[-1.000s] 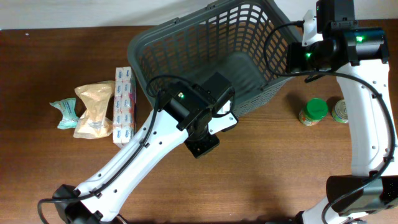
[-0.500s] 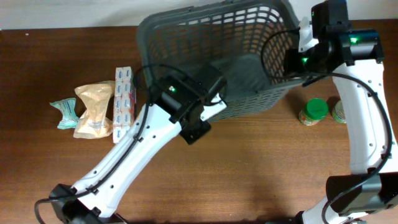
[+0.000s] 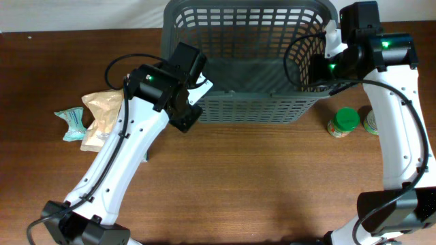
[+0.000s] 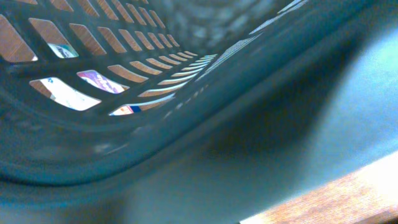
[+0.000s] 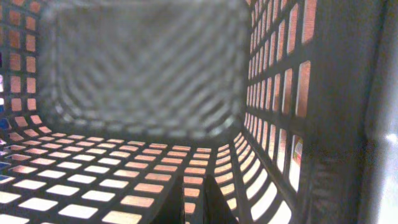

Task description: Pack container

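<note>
The container (image 3: 248,109), a large dark grey lattice basket, stands at the back centre of the wooden table with its long side square to the front edge. My left gripper (image 3: 193,102) is at its front left corner and holds the rim. In the left wrist view the basket wall (image 4: 186,124) fills the frame and hides my fingers. My right gripper (image 3: 319,68) is at the basket's right rim. In the right wrist view its fingers (image 5: 194,199) are nearly together on the wall, looking into the empty basket (image 5: 143,74).
A green-lidded jar (image 3: 344,121) and a small tin can (image 3: 372,121) stand right of the basket, under the right arm. A tan bag (image 3: 102,117) and a teal packet (image 3: 70,122) lie at the left, beside a long box mostly hidden by the left arm.
The basket has swung from a skewed angle to square with the table edge. My left gripper moved left and back with its corner. The right gripper stayed at the right rim.
</note>
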